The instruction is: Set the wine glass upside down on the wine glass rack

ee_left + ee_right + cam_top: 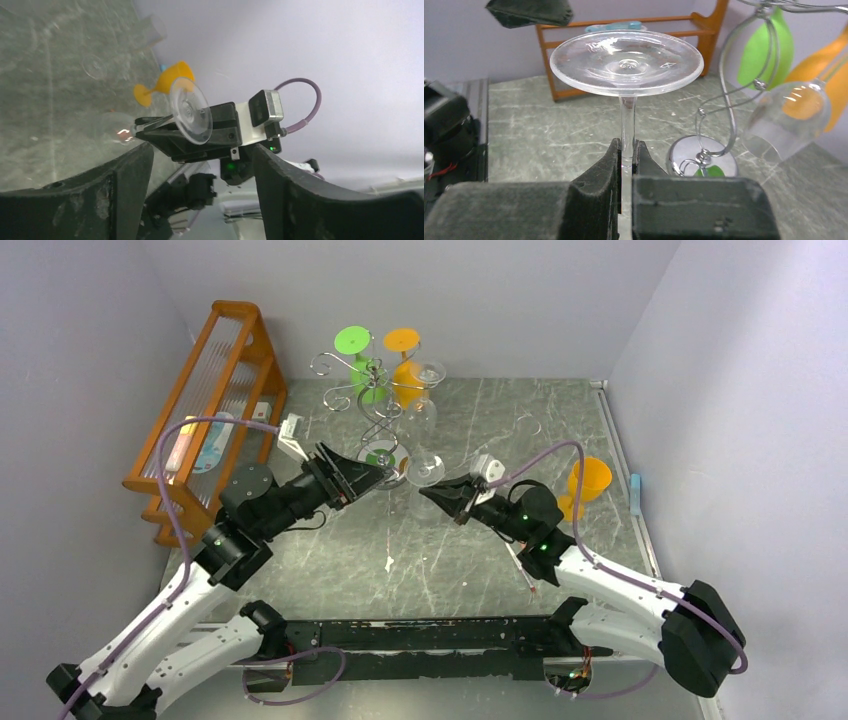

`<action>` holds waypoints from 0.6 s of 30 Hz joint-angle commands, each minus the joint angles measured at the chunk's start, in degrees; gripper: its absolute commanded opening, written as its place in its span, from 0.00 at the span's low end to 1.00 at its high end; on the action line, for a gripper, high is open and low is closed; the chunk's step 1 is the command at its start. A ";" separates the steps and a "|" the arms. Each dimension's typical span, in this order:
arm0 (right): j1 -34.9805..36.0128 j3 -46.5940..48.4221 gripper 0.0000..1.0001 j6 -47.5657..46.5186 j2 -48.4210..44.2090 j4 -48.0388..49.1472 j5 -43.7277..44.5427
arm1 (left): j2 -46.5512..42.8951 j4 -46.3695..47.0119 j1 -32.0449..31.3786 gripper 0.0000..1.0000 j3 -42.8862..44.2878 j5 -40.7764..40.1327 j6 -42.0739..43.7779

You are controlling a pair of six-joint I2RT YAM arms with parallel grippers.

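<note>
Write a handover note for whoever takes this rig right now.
Left pincer: open, empty, near the foot of the glass.
Right pincer: shut on the glass stem.
Rack: just beyond, with another glass hanging on it, bowl down.
Done: glass gripped, off the table.
Left: probably hook its foot onto a free rack arm, bowl down, then release.

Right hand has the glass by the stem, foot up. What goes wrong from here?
The right hand pinches only the thin stem of the wine glass, so it may pivot or slip. A clear glass already hangs on the wine glass rack; threading in could clink it. The open left hand sits close by.
</note>
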 commanded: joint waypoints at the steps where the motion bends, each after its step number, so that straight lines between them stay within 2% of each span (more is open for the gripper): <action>1: -0.19 2.95 0.00 4.35 -0.86 1.68 10.38 | -1.64 -9.80 -0.21 0.79 4.69 -10.35 12.47; 5: -0.30 6.31 0.00 6.61 1.11 0.82 16.99 | -2.87 -15.60 -0.29 0.84 7.21 -17.95 21.13; 9: -0.29 12.18 0.00 7.44 5.44 -0.14 19.52 | -3.34 -19.94 -0.25 0.89 9.13 -23.96 27.62; 11: -0.29 14.95 0.00 7.74 8.40 -0.49 19.97 | -3.38 -21.68 -0.25 0.96 9.83 -25.72 29.63; 18: -0.30 22.40 0.00 9.31 16.99 -1.40 25.65 | -5.55 -23.40 -0.24 0.97 9.71 -28.75 31.35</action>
